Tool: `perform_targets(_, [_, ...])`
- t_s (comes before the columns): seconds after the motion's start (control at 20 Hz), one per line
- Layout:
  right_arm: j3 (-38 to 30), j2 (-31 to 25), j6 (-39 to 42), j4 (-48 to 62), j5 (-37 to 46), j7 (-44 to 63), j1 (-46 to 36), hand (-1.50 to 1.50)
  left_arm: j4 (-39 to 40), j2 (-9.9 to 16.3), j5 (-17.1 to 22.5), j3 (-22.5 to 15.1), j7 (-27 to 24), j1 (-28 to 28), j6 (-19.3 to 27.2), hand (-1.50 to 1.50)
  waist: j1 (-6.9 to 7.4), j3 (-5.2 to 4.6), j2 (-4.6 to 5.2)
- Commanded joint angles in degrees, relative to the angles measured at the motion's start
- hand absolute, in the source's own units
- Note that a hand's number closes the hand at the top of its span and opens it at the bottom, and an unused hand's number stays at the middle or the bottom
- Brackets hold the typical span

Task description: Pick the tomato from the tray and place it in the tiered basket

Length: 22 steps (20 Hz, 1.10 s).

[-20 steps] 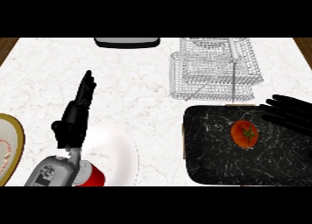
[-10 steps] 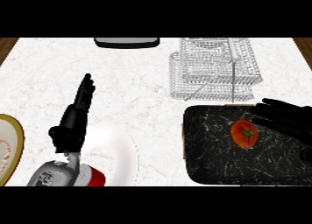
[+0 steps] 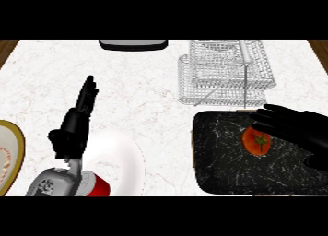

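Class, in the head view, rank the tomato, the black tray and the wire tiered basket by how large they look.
1. Black tray
2. Wire tiered basket, nearly alike, and farther from the camera, so unsure
3. Tomato

Red tomato (image 3: 256, 142) on black tray (image 3: 221, 170); wire tiered basket (image 3: 225, 73) just behind

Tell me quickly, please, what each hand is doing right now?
Left hand: open, fingers straight, holding nothing.
Right hand: open, fingers spread above the round red tomato on the black marbled tray, not gripping it.
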Motion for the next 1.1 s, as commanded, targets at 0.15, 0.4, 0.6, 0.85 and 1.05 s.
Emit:
perform_targets(0.15, [0.6, 3.3, -0.3, 4.0, 3.1, -2.1, -0.1, -1.5, 2.5, -2.6, -1.5, 0.8, -3.2, 1.2, -1.1, 0.0, -0.05, -0.16, 0.15])
perform_targets(0.4, [0.0, 3.8, 2.7, -0.1, 2.8, -1.1, 1.2, -1.5, 1.1, -3.6, -3.4, 0.4, -2.6, 3.4, -0.8, 0.0, -0.22, -0.16, 0.1])
perform_targets(0.6, [1.2, 6.3, 1.9, 4.2, 5.5, -0.9, -2.7, -1.5, 0.8, -3.5, -2.8, 2.1, -1.1, 1.1, -2.8, 0.0, -0.03, -0.15, 0.14])
perform_targets(0.85, [3.3, 9.8, -4.2, 9.1, 7.1, -1.9, 0.6, -1.5, 0.7, -2.3, -1.9, 4.0, -1.1, 1.8, -4.5, 0.0, 0.06, -0.14, 0.18])
perform_targets(1.05, [0.5, 8.7, -3.2, 8.0, 4.9, -4.2, 2.2, -1.5, -0.4, -3.6, -4.0, 3.3, 2.0, -0.5, -3.9, 0.0, -0.21, -0.14, 0.1])
